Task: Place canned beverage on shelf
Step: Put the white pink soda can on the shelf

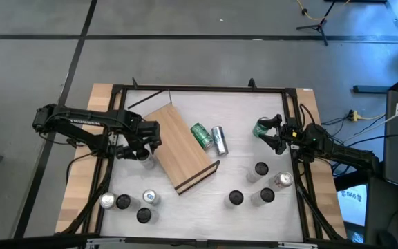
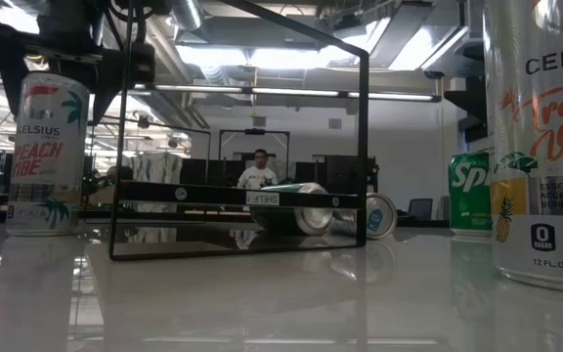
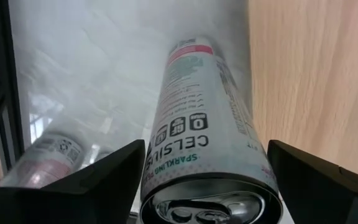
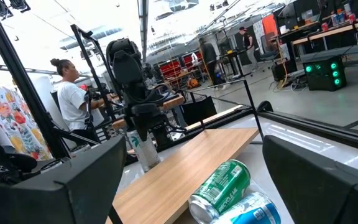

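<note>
Step in hand: left gripper (image 1: 142, 153), jaws spread, straddles an upright white can (image 3: 207, 137) just left of the shelf (image 1: 182, 147), not yet pinched; next needs closing and lifting; right gripper (image 1: 273, 135) waits spread at far right.

Shelf: you see the shelf (image 1: 179, 148) lying angled mid-table.
Left gripper: your left gripper (image 1: 144, 153) sits at its left edge over a can (image 1: 146, 160).
Right gripper: your right gripper (image 1: 271, 133) hovers near a green can (image 1: 261, 128).
Loose cans: two cans (image 1: 209, 137) lie beside the shelf.
</note>
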You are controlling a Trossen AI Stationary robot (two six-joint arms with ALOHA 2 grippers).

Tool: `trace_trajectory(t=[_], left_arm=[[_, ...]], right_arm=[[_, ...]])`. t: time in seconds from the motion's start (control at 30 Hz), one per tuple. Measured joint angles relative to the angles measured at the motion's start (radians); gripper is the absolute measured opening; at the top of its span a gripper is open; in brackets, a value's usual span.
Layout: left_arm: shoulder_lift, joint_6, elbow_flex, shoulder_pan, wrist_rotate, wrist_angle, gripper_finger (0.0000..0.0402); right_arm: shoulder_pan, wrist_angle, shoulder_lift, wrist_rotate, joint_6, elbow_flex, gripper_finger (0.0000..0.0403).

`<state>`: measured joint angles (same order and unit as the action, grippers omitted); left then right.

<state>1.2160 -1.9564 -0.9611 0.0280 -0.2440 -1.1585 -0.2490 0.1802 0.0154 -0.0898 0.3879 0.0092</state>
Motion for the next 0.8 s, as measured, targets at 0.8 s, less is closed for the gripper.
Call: trace_trajectory(t=[0.8], left_arm=[[-0.124,0.511,-0.001,0.033,0.206,0.025,0.0325]], right_arm=[[0.000,-0.073,0.000,0.000,0.000,0.000,0.0372]])
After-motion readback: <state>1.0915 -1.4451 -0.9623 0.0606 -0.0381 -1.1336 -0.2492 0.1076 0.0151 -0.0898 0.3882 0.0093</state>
